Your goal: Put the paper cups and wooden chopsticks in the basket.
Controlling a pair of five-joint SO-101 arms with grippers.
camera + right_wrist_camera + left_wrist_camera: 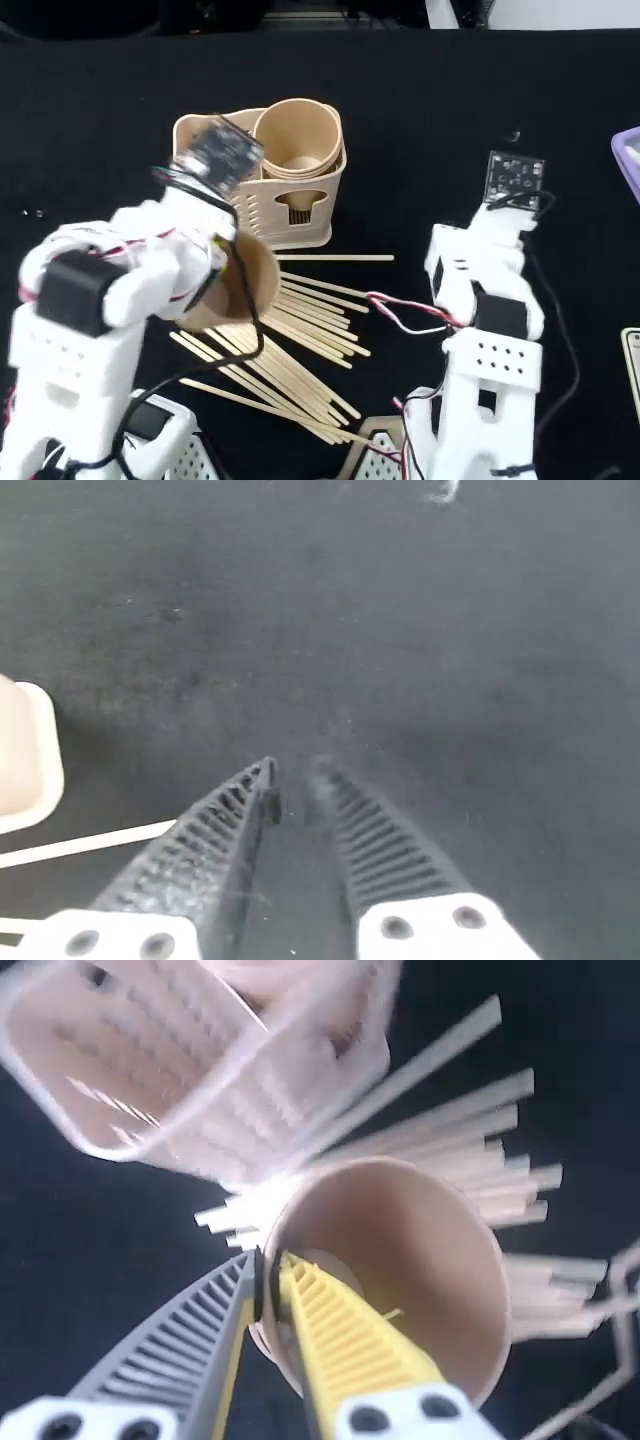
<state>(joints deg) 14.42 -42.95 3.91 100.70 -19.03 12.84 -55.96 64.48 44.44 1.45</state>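
My left gripper (268,1260) is shut on the rim of a tan paper cup (420,1260), one finger inside the cup and one outside. In the high view that cup (240,290) hangs tilted above the pile of wooden chopsticks (300,345), just in front of the beige basket (250,200). Stacked paper cups (300,140) stand in the basket's right half. My right gripper (292,785) hovers over bare black table to the right of the basket, its fingers a narrow gap apart with nothing between them. A single chopstick (90,842) lies near it.
The black table (450,100) is bare behind and to the right of the basket. A purple object (628,160) sits at the right edge. The right arm (490,300) stands right of the chopstick pile, red and white wires trailing toward it.
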